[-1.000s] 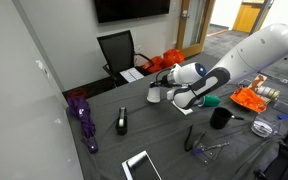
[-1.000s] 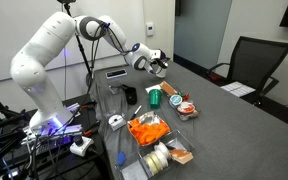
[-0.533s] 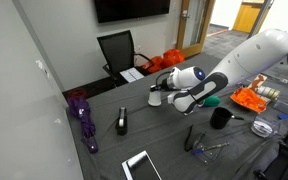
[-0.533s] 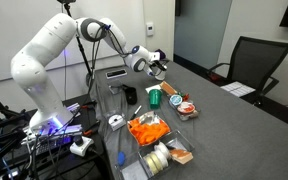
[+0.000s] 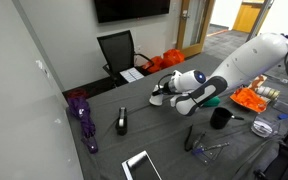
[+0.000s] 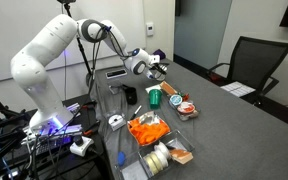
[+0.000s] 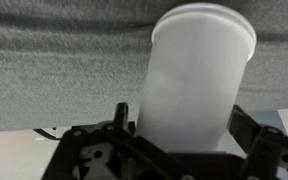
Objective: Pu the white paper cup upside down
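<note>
The white paper cup (image 7: 199,80) fills the wrist view, its wider end pointing away from the camera toward the grey tabletop. My gripper (image 7: 184,125) is open around it. The black fingers (image 7: 121,112) stand on either side of the cup with a small gap showing. In both exterior views the cup (image 5: 156,97) (image 6: 157,66) is a small white shape at the tip of the gripper (image 5: 163,96) (image 6: 152,66), low over the dark table. Which end of the cup rests on the table cannot be told from there.
A black mug (image 5: 220,118) (image 6: 130,95), a green object (image 5: 214,101) (image 6: 156,97) and an orange bag (image 5: 249,98) (image 6: 144,128) lie near the arm. A purple umbrella (image 5: 82,115), a small black device (image 5: 122,122) and a flat white card (image 5: 141,165) lie toward the wall side. A black chair (image 5: 117,50) stands beyond the table's far edge.
The jaws have opened off the cup, which they were shut on before. The wrist has sunk slightly toward the table, and the cup stays at the gripper's tip.
</note>
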`<state>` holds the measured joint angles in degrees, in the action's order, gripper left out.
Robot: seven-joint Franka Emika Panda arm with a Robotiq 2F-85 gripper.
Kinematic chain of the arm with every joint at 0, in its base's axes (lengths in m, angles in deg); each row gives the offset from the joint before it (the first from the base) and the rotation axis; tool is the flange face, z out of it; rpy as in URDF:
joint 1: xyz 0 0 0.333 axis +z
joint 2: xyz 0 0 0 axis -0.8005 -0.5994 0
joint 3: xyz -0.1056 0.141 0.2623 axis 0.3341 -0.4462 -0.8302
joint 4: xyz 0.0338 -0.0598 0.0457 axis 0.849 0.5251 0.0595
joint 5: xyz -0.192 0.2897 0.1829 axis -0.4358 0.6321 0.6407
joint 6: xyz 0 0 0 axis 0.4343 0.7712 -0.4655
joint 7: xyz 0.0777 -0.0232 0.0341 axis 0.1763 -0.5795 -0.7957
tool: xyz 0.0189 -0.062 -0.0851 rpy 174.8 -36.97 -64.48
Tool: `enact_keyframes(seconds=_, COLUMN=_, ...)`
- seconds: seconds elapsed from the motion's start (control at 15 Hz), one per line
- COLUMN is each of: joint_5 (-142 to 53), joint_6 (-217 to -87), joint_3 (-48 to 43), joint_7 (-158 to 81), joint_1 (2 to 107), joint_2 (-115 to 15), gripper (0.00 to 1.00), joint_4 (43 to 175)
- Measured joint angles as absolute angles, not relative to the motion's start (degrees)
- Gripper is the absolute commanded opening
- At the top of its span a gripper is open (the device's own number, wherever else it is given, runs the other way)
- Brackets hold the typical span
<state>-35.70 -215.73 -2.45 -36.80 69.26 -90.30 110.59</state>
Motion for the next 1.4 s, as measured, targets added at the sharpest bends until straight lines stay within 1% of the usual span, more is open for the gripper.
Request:
enact_keyframes(seconds=0.33, joint_5=-36.72, joint_6=-215.73, joint_3=-3.96, joint_7=-37.38, joint_1=68.62, joint_2=-89.92, gripper=1.0, joint_4=111.69)
enact_keyframes(seconds=0.73, joint_5=-40.15, joint_6=-215.74, joint_3=-9.64, joint_7=-37.38, joint_1=65.81, joint_2=-89.49, gripper=1.0, joint_4=111.94)
enact_keyframes(seconds=1.07, joint_5=-42.32, joint_6=-215.74, joint_3=-14.53, joint_7=-37.38, joint_1=63.01, joint_2=-87.06, gripper=1.0, joint_4=115.97)
enact_keyframes(seconds=1.4, joint_5=-42.06, joint_6=-215.76, joint_3=-14.57, joint_7=-37.38, joint_1=62.69, joint_2=-84.99, gripper=1.0, joint_4=117.68)
